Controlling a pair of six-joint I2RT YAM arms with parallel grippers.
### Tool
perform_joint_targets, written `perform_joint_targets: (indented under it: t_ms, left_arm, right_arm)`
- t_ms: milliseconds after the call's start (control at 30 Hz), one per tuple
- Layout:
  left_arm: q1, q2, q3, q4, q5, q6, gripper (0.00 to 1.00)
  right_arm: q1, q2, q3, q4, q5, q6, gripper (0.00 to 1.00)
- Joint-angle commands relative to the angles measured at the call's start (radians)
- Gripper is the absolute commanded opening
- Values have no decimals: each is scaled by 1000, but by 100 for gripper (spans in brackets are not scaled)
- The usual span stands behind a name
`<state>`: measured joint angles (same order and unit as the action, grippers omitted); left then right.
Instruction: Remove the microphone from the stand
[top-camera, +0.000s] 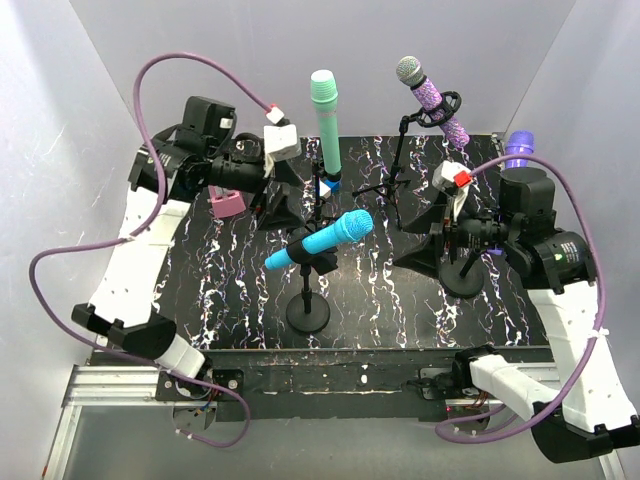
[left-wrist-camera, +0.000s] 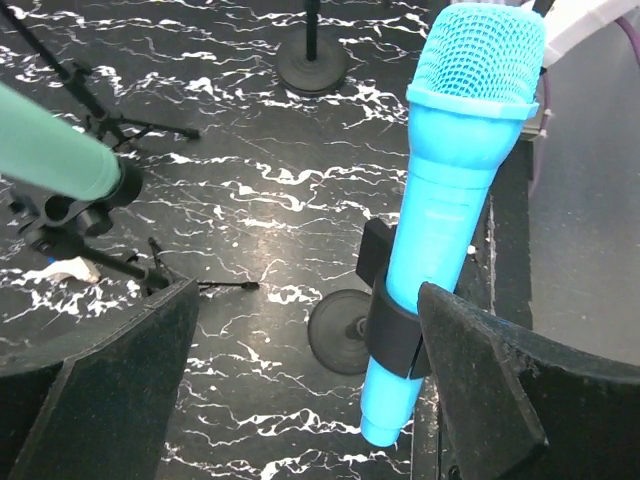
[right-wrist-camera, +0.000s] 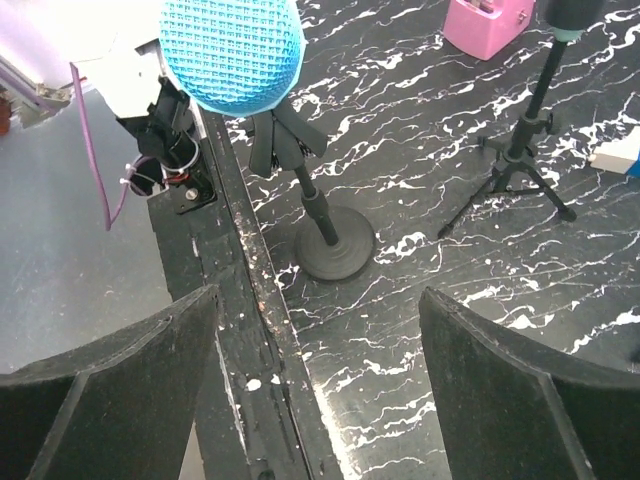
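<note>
Where the blue microphone (left-wrist-camera: 450, 200) sits: clipped aslant in its round-base stand (left-wrist-camera: 338, 335), with the handle ahead of the left jaws.
Left jaws: wide apart, both short of the handle and clip, gripping nothing.
Right jaws: wide apart with nothing between them; the microphone's mesh head and the stand's base lie ahead of them.
Worktop (top-camera: 230, 290): black with white veining.
Beyond the left jaws: mint-green microphone (left-wrist-camera: 50, 155) on a tripod stand.

A robot-lab test booth (white walls (top-camera: 70, 70), aluminium frame rails (top-camera: 115, 383)).
</note>
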<state>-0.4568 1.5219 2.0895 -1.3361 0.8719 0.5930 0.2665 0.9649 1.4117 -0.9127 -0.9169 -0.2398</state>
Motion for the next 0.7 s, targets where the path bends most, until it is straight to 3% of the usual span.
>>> perform_joint_targets:
  t_ms: [0,100,267,467,667]
  left_arm:
    - [-45,20,52,-143,28,-28,90]
    - [-63,-2,-9,-2,91,-108,88]
    - [-115,-49,-98,101,114,-125,86]
    - [-148,-141,-255,244,72,-174,86]
    - [-172,-97,-230,278,70,-170,81]
  right_arm:
    - [43,-23,-54,234,7,77,87]
    - [46,26,7,236,55,117,87]
    - [48,127,156,39,107,2,85]
    - [50,129,139,43,142,-17,86]
    - [50,124,124,49,135,-7,86]
